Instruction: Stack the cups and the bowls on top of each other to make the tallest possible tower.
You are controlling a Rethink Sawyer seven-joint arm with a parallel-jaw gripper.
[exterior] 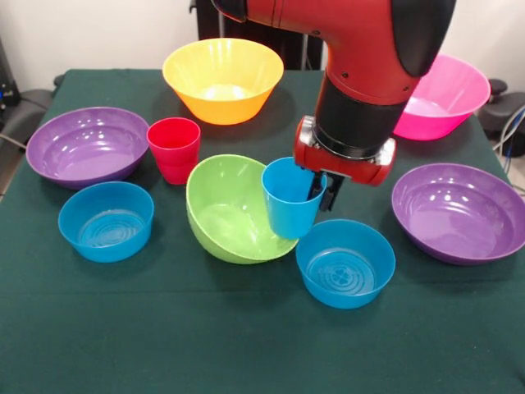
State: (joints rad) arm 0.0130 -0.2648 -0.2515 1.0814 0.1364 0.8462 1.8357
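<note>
Two blue bowls point(106, 221), tilted green bowl point(230, 212) touching held blue cup point(291, 208)

- The red and black arm point(361, 49) comes down from the top edge, right of centre.
- Its black wrist section sits above a red collar.
- The gripper point(321, 187) points downward, its dark fingers point(316, 187) pinched on the rim of the blue cup point(289, 209), one inside, one outside.

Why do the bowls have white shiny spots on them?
Front view: light from above bounces off the glossy plastic, leaving glare on the purple bowls, the orange-yellow bowl and the pink bowl. The arm also casts a soft shadow on the table.
</note>
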